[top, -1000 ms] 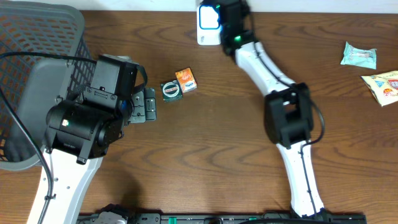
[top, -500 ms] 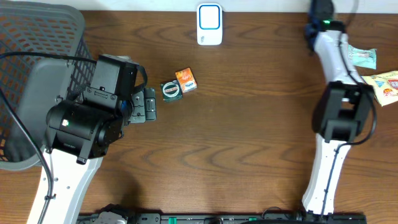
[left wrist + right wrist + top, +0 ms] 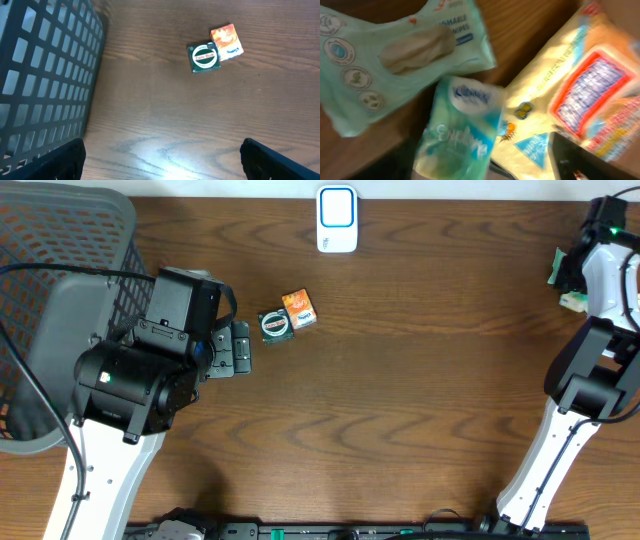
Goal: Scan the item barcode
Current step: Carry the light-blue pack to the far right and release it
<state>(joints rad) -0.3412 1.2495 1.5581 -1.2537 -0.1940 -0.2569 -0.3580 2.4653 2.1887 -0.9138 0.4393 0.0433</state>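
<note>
The white barcode scanner (image 3: 337, 218) stands at the table's far edge. My right gripper (image 3: 570, 280) is at the far right edge, over a pile of packets. In the right wrist view its jaws (image 3: 475, 167) stand wide apart, open, with a blurred teal tissue pack (image 3: 462, 132) between them and a gap on each side. A green wipes pack (image 3: 395, 60) and a yellow snack bag (image 3: 575, 90) lie beside it. My left gripper (image 3: 232, 348) is open and empty, short of a green tin (image 3: 204, 58) and a small orange box (image 3: 226, 42).
A dark mesh basket (image 3: 60, 240) with a grey liner fills the left side, and its wall (image 3: 45, 75) is close on the left of the left gripper. The tin (image 3: 274, 325) and orange box (image 3: 299, 309) sit side by side left of the table's centre.
The right arm has swung from over the scanner to the far right edge, above the packets, and its jaws have gone from shut to open. The left arm has not moved.
</note>
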